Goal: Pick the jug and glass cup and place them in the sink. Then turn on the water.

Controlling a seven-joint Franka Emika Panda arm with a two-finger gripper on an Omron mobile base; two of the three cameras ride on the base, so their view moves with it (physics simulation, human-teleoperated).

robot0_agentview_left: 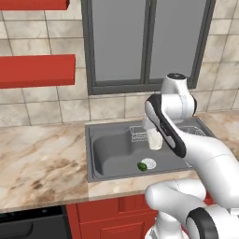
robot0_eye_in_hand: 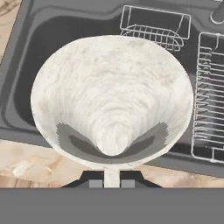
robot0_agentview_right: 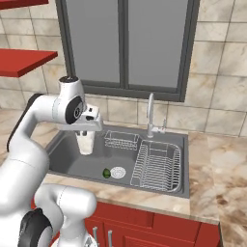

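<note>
- Marbled beige stone is the surface (robot0_agentview_left: 42,158) I see around the basin, with red cabinet fronts (robot0_agentview_left: 116,210) below it.
- Grey steel, the sink (robot0_agentview_right: 67,161) sits under the window (robot0_agentview_right: 128,43); its left basin is the larger, and a wire rack (robot0_agentview_right: 157,166) fills the right one.
- The chrome tap (robot0_agentview_right: 150,116) stands at the back rim, behind the right basin.
- A smaller wire basket (robot0_agentview_right: 120,140) rests at the back of the left basin.
- The jug (robot0_agentview_left: 155,139), pale and opaque, hangs upright over the left basin, clear of its floor, near the back.
- My gripper (robot0_agentview_right: 86,131) has its jaws pinching the jug by its handle; in the hand view the jug's wide mouth (robot0_eye_in_hand: 111,98) opens just ahead of the fingertips (robot0_eye_in_hand: 95,183).
- A round drain (robot0_agentview_right: 117,172) lies on the basin floor.
- A small green thing (robot0_agentview_right: 106,173) lies just beside the drain; I cannot tell what it is.
</note>
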